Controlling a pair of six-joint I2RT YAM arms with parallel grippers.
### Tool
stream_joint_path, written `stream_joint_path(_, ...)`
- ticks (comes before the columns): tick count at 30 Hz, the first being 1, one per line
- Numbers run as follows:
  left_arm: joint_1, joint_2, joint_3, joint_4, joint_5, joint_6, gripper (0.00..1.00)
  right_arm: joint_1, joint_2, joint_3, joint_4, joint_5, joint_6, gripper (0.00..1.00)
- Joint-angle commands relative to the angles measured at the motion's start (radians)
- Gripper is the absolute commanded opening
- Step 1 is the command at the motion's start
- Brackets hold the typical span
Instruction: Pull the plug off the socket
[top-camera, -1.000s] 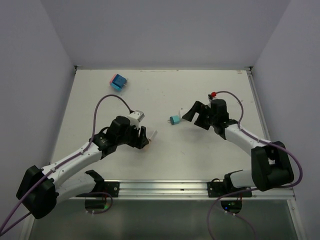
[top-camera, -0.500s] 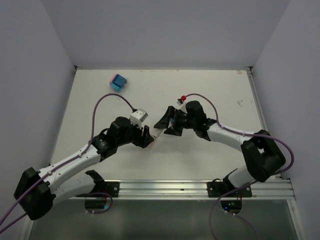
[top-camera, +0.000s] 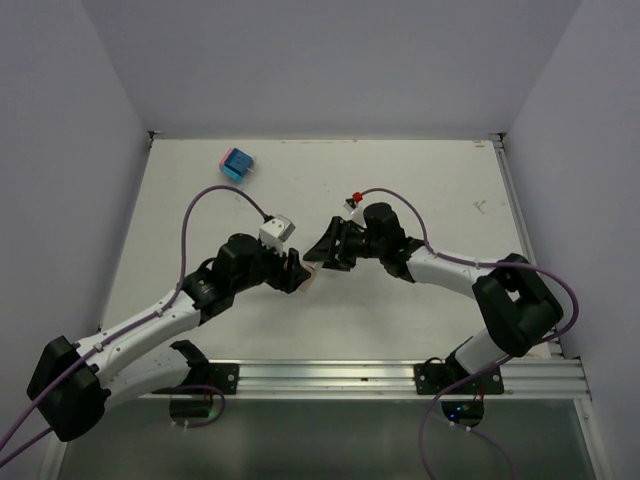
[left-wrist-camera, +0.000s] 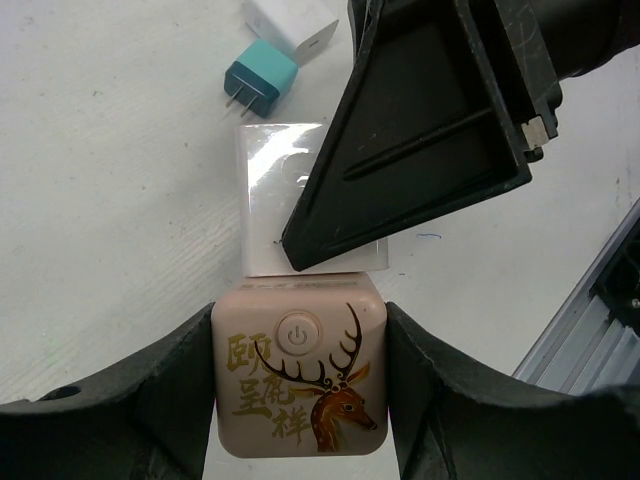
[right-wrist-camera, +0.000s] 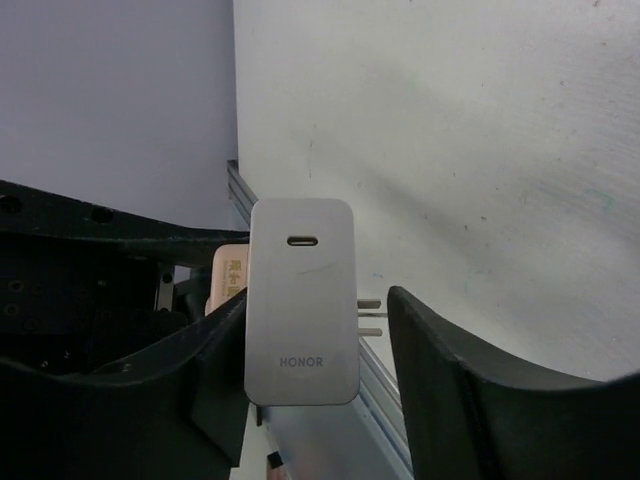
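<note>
Meeting over the middle of the white table (top-camera: 420, 190), the grippers share one job. The left gripper (top-camera: 293, 270) clamps the pink deer-printed socket (left-wrist-camera: 298, 375) by its sides. The right gripper (top-camera: 323, 250) straddles the white HONOR charger (right-wrist-camera: 302, 300) plugged into that socket; its fingers (right-wrist-camera: 440, 400) are closing but do not grip it yet. It should seat both flat on the charger, then draw straight back along the prongs, without twisting, while the left holds firm.

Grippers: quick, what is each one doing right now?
Left gripper: closed on the socket.
Right gripper: around the plug; closing, not gripping it yet.
</note>
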Motion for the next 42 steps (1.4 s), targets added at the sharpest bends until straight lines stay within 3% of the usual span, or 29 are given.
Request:
stream_joint_path(1, -0.005, -0.032, -0.007, 0.136, 0.007, 0.01, 0.0, 0.002, -0.027, 0.038, 0.019, -0.016, -0.016, 0.54)
stream_joint_path(7, -0.005, -0.043, -0.029, 0.136, 0.001, 0.002, 0.01, 0.004, -0.035, 0.032, 0.029, -0.01, -0.01, 0.17)
stream_joint_path(9, -0.005, -0.041, -0.035, 0.139, 0.001, -0.001, 0.1, 0.002, -0.041, 0.032, 0.029, -0.012, -0.01, 0.06)
stream_joint_path(11, -0.005, -0.035, -0.041, 0.143, 0.007, -0.01, 0.27, 0.002, -0.047, 0.034, 0.027, -0.012, -0.01, 0.0)
stream_joint_path(13, -0.005, -0.02, -0.042, 0.149, 0.014, -0.018, 0.45, 0.002, -0.047, 0.034, 0.025, -0.012, -0.01, 0.0)
stream_joint_path(17, -0.005, 0.016, -0.044, 0.165, 0.033, -0.03, 0.59, 0.002, -0.053, 0.03, 0.024, -0.01, -0.009, 0.0)
stream_joint_path(24, -0.011, 0.079, -0.022, 0.166, 0.037, -0.038, 0.71, 0.005, -0.062, 0.029, 0.009, 0.002, -0.015, 0.0)
stream_joint_path(25, -0.014, 0.085, -0.019, 0.166, 0.041, -0.039, 0.76, 0.005, -0.061, 0.029, 0.01, 0.004, -0.016, 0.0)
stream_joint_path(30, -0.023, 0.112, -0.015, 0.171, 0.032, -0.048, 0.79, 0.007, -0.059, 0.027, 0.009, 0.01, -0.015, 0.0)
stream_joint_path(33, -0.031, 0.12, -0.015, 0.163, 0.026, -0.048, 0.74, 0.005, -0.061, 0.027, 0.007, 0.013, -0.016, 0.0)
stream_joint_path(35, -0.035, 0.12, -0.015, 0.159, 0.02, -0.047, 0.57, 0.007, -0.061, 0.029, 0.004, 0.015, -0.018, 0.0)
stream_joint_path(36, -0.035, 0.119, -0.018, 0.159, 0.018, -0.047, 0.4, 0.007, -0.059, 0.029, 0.002, 0.016, -0.021, 0.0)
stream_joint_path(39, -0.037, 0.117, -0.019, 0.162, 0.014, -0.048, 0.08, 0.007, -0.061, 0.027, -0.001, 0.022, -0.023, 0.0)
stream_joint_path(40, -0.038, 0.119, -0.021, 0.16, 0.014, -0.047, 0.0, 0.007, -0.062, 0.027, -0.002, 0.024, -0.023, 0.0)
stream_joint_path(42, -0.042, 0.122, -0.022, 0.151, 0.018, -0.056, 0.0, 0.007, -0.064, 0.026, -0.004, 0.036, -0.023, 0.0)
